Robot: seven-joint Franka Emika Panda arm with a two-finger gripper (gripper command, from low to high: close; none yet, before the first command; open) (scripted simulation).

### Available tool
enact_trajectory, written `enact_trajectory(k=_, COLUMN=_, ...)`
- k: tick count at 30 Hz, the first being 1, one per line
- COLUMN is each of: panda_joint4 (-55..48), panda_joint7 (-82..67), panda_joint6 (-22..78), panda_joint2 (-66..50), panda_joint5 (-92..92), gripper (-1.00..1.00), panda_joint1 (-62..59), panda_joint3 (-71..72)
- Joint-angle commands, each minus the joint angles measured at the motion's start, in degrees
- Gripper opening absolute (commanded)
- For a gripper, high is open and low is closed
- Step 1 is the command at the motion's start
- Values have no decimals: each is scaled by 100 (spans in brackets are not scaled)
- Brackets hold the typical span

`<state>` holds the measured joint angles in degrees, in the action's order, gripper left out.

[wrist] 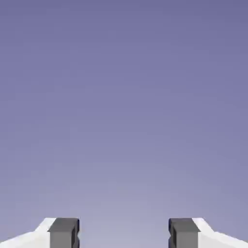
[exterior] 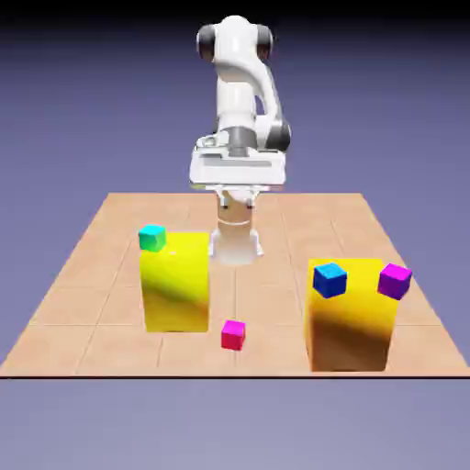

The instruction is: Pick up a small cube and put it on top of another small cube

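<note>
Four small cubes show in the exterior view. A teal cube [exterior: 152, 238] sits on the back left corner of the left yellow block [exterior: 176, 292]. A blue cube [exterior: 330, 280] and a purple cube [exterior: 395, 281] rest on top of the right yellow block [exterior: 352, 323], the purple one at its right edge. A magenta cube [exterior: 233, 334] lies on the table between the two blocks. My gripper [exterior: 238, 198] hangs high at the back, far from every cube. In the hand view the gripper [wrist: 124, 233] is open, and only backdrop shows between its fingertips [wrist: 63, 233].
The two tall yellow blocks stand at the exterior view's left and right, with a gap between them. The wooden table [exterior: 110, 220] ends just in front of the blocks. The robot's base [exterior: 236, 241] stands behind the gap.
</note>
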<state>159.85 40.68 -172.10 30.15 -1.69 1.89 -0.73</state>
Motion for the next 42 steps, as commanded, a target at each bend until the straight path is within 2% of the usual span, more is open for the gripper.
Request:
enact_trajectory(k=1, panda_joint4=-96, panda_joint7=-148, panda_joint6=158, panda_joint2=-208, panda_joint5=-140, gripper=0, panda_joint1=100, panda_joint3=-61)
enact_trajectory(k=22, panda_joint4=-2103, panda_joint7=-3241, panda_joint6=3478, panda_joint2=-4569, panda_joint5=-3083, gripper=0, panda_joint1=2188, panda_joint3=-1337)
enact_trajectory(k=24, panda_joint4=-2150, panda_joint7=-3314, panda_joint6=3556, panda_joint2=-4671, panda_joint5=-3152, gripper=0, panda_joint1=2237, panda_joint3=-1366)
enact_trajectory(k=29, panda_joint4=-2202, panda_joint7=-2989, panda_joint6=2611, panda_joint2=-5634, panda_joint5=-3515, gripper=0, panda_joint1=2098, panda_joint3=-1569)
enact_trajectory(k=30, panda_joint4=-2202, panda_joint7=-2989, panda_joint6=2611, panda_joint2=-5634, panda_joint5=-3515, gripper=-100, panda_joint1=2098, panda_joint3=-1569)
enact_trajectory(k=36, panda_joint4=-2182, panda_joint7=-3298, panda_joint6=3619, panda_joint2=-4630, panda_joint5=-3145, gripper=-100, panda_joint1=2310, panda_joint3=-1322)
enact_trajectory(k=42, panda_joint4=-3314, panda_joint7=-4359, panda_joint6=4988, panda_joint2=-4384, panda_joint5=-2107, gripper=-100, panda_joint1=1442, panda_joint3=-368)
